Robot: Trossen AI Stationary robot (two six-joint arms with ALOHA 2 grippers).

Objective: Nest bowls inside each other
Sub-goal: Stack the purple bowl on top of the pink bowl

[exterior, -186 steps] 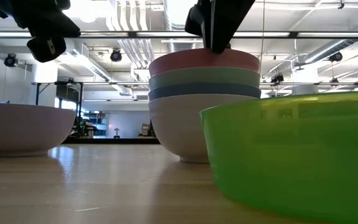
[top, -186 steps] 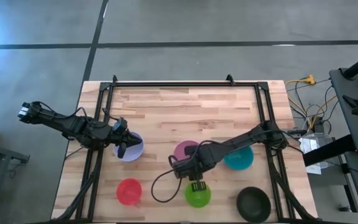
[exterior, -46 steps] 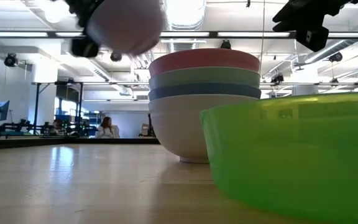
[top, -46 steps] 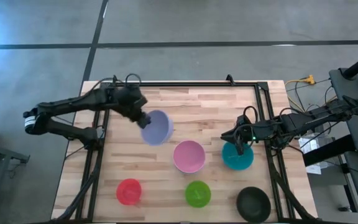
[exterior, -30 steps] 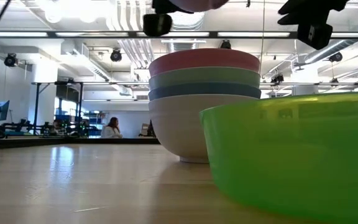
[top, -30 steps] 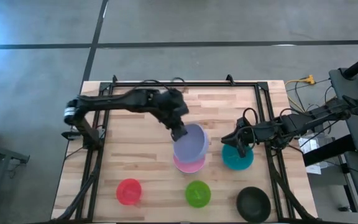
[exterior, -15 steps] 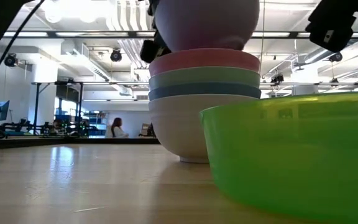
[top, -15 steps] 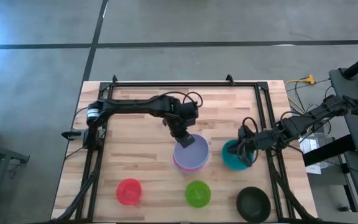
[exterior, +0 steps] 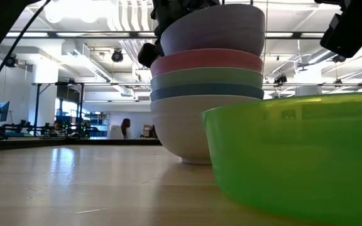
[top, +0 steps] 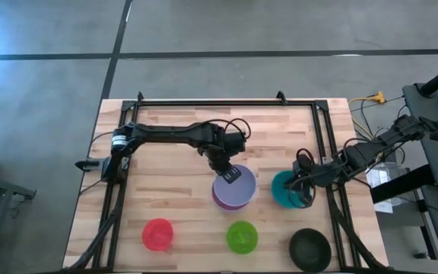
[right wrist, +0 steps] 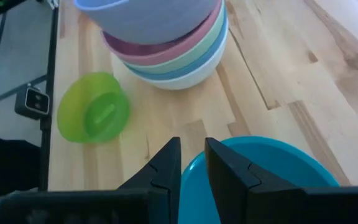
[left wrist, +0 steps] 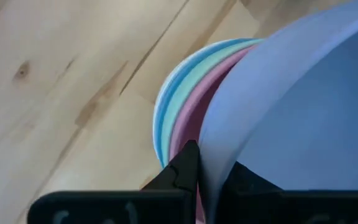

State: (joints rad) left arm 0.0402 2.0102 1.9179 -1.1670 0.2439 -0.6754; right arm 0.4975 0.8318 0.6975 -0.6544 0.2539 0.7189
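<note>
Lowered since the earlier frame, the round lavender plastic bowl is held tilted over the central stack, its far rim pinched by the left end effector. The right end effector hovers above the teal bowl. An off-centre release could tilt the stack.

Lavender bowl over a stack banded pink, pale green, blue and white. Teal bowl, red bowl, bright green bowl, black bowl (all plain, unpatterned). Pale striped wood table, black frame.
</note>
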